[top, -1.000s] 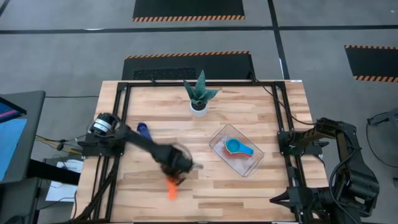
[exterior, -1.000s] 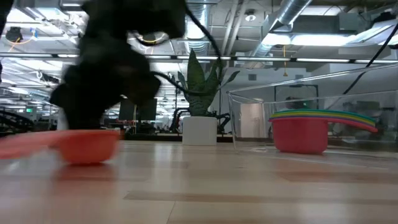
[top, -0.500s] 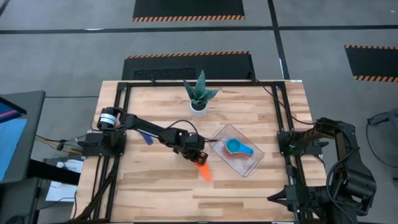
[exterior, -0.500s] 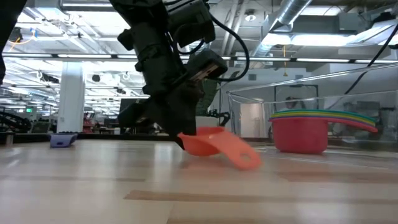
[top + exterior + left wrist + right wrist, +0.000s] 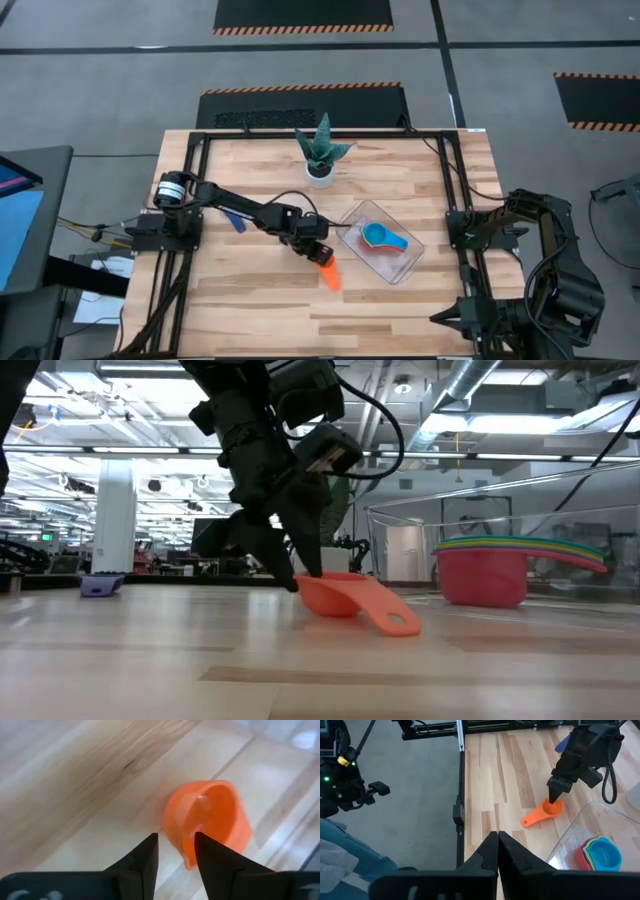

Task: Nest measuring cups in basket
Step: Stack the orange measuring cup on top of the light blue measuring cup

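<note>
left gripper (image 5: 318, 252) opening at rim of orange cup (image 5: 327, 272), centre frame on table (image 5: 400, 185) | basket (image 5: 404, 262) just right, stacked cups (image 5: 378, 237) inside | dark blue cup (image 5: 231, 212) centre-left | right gripper (image 5: 497, 839) pinched closed, far right

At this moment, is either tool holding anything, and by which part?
The left tool is letting go of the orange cup, its fingers opening at the rim, on the side opposite the handle; the cup rests on the table. The right tool, parked off the table, holds nothing.
</note>
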